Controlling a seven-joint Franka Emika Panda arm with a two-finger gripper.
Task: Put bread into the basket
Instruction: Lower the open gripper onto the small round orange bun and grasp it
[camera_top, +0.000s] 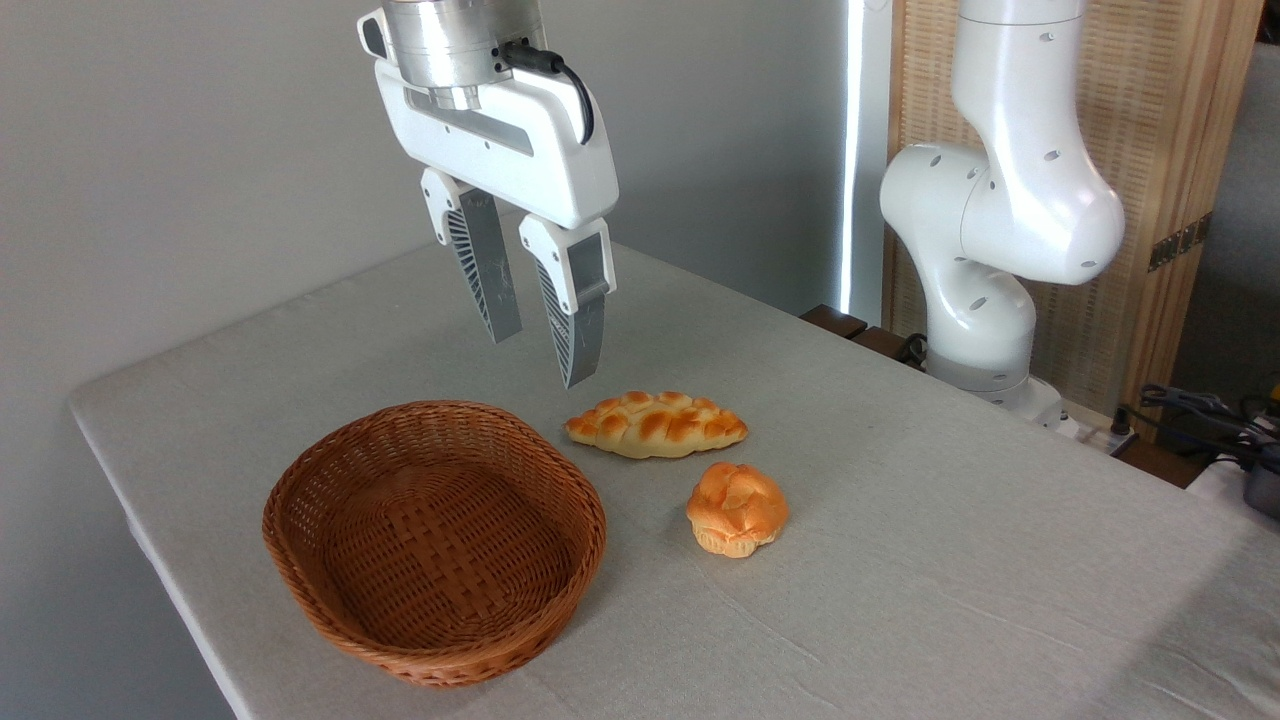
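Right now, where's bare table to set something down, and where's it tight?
Free: the wide cloth right of the round bun out to the table edge, and the far-left strip behind the basket. The basket's inside is empty. Tight: the braided loaf and bun beside the basket's right rim, under the open end effector.

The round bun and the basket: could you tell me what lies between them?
Only bare tablecloth separates bun and basket in the camera view.

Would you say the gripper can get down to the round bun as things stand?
Probably yes. The gripper hangs open above the table, and the bun sits alone on the cloth, apart from the braided loaf and the basket, with nothing over it.
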